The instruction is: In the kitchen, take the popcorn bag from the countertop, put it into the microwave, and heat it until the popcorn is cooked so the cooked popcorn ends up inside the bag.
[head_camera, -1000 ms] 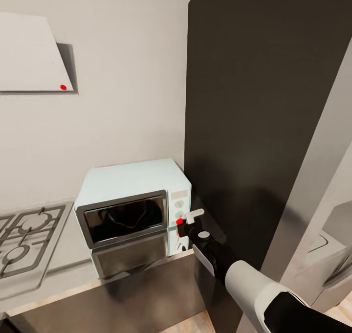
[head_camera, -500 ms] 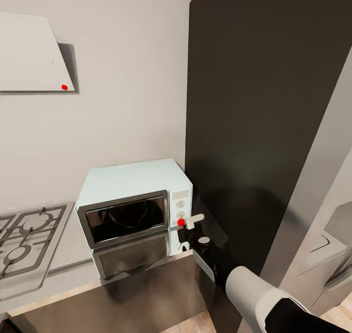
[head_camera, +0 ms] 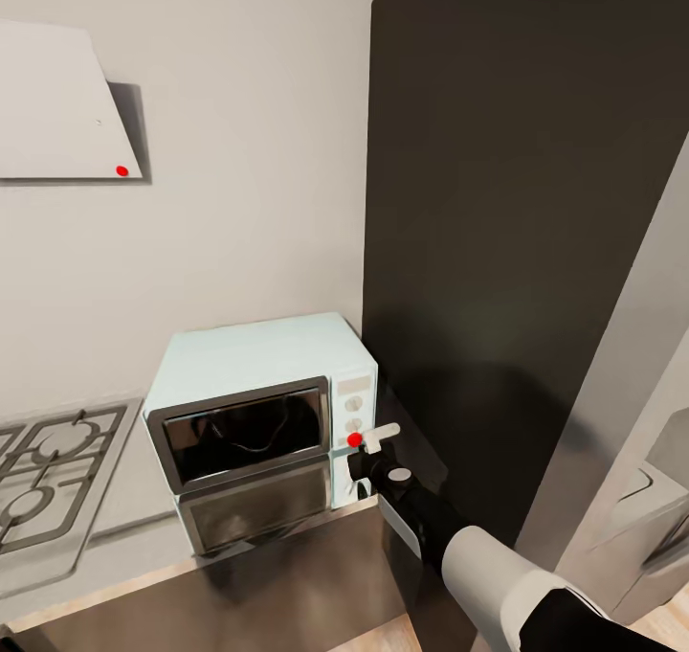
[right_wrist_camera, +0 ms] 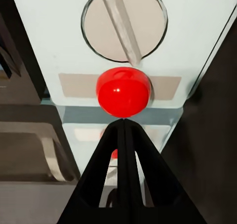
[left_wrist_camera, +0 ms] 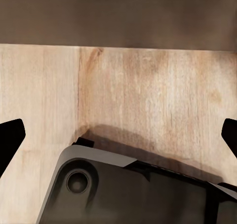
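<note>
The pale mint-blue microwave (head_camera: 258,360) stands on the glossy grey countertop (head_camera: 287,575) with its dark glass door (head_camera: 244,432) closed. My right gripper (head_camera: 371,438) is shut, and its joined tips (right_wrist_camera: 123,124) touch the lower edge of a red round button (right_wrist_camera: 123,92) on the cream control panel (head_camera: 353,405). A round dial (right_wrist_camera: 124,26) sits just beyond that button. The popcorn bag is hidden; behind the glass I make out only a faint curved outline. My left gripper (left_wrist_camera: 118,135) hangs open over the wood floor (left_wrist_camera: 148,95), holding nothing.
A tall dark cabinet (head_camera: 517,250) rises right beside the microwave and my right arm. The steel gas hob (head_camera: 43,480) lies to the microwave's left, with the white hood (head_camera: 57,106) above it. Part of my base (left_wrist_camera: 128,194) shows below the left gripper.
The head view has shifted slightly. My right gripper has stayed at the red button, edging a little closer to the panel.
</note>
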{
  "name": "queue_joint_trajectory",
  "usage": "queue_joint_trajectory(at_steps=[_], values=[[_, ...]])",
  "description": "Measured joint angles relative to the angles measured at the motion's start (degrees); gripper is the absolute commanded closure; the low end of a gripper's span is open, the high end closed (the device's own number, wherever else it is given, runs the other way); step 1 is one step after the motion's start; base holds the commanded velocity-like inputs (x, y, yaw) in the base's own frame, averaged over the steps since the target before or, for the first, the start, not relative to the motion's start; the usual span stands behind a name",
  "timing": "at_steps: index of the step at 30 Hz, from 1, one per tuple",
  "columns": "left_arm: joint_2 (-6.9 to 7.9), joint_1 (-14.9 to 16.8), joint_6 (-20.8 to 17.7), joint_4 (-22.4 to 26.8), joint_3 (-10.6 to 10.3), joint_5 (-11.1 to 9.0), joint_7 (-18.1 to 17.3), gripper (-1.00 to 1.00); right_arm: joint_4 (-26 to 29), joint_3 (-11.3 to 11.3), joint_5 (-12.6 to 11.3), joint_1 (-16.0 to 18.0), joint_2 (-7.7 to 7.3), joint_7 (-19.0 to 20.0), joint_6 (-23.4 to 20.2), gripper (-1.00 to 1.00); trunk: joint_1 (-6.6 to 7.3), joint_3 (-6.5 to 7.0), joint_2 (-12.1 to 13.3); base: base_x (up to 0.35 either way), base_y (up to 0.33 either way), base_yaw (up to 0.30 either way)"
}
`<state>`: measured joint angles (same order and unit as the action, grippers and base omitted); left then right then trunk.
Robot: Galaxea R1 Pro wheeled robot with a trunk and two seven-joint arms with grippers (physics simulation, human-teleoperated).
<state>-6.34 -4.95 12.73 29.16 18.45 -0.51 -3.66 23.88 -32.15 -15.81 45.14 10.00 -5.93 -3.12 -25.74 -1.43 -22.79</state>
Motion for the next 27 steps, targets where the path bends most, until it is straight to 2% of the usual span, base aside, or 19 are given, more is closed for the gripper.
queue_joint_trajectory(at_steps=[27], values=[[0.0, 0.13, 0.0, 0.0, 0.08, -0.04, 0.0, -1.0, 0.0, 0.0, 0.0, 0.0, 0.0, 0.0, 0.0, 1.0, 0.0, 0.0, 0.0, 0.051, 0.0, 0.0]])
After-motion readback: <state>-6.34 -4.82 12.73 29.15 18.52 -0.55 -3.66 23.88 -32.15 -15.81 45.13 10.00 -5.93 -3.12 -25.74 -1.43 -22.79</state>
